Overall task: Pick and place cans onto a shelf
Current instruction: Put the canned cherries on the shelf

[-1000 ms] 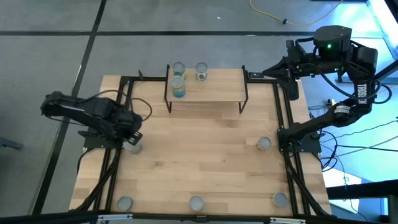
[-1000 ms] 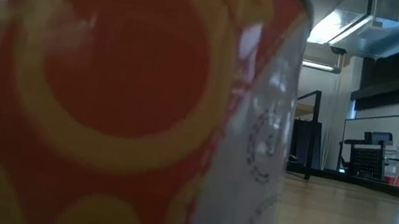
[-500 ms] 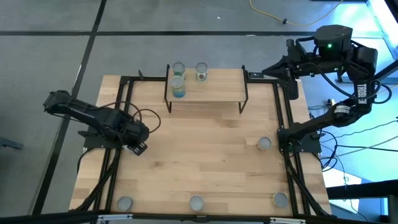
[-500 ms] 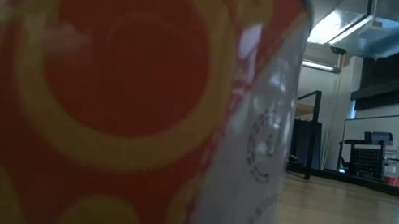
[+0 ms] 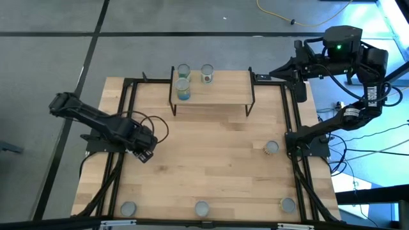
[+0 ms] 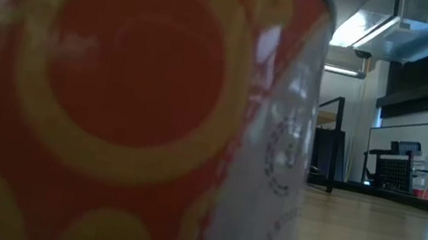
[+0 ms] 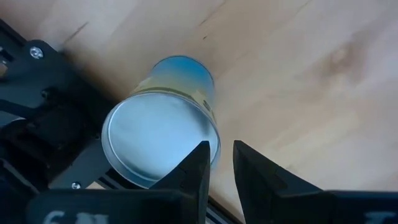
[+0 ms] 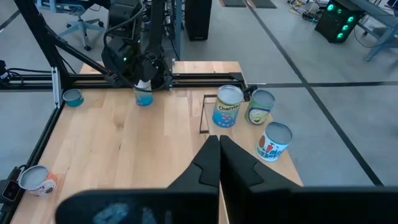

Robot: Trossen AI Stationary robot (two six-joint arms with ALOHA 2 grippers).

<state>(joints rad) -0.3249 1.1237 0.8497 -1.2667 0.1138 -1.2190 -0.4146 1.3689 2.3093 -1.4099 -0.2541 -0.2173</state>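
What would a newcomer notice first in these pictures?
An orange-red can with yellow rings fills most of the low view, right at the camera. From above, three cans stand on the shelf at the table's far edge, and the left tool is over a blue can by the left side.
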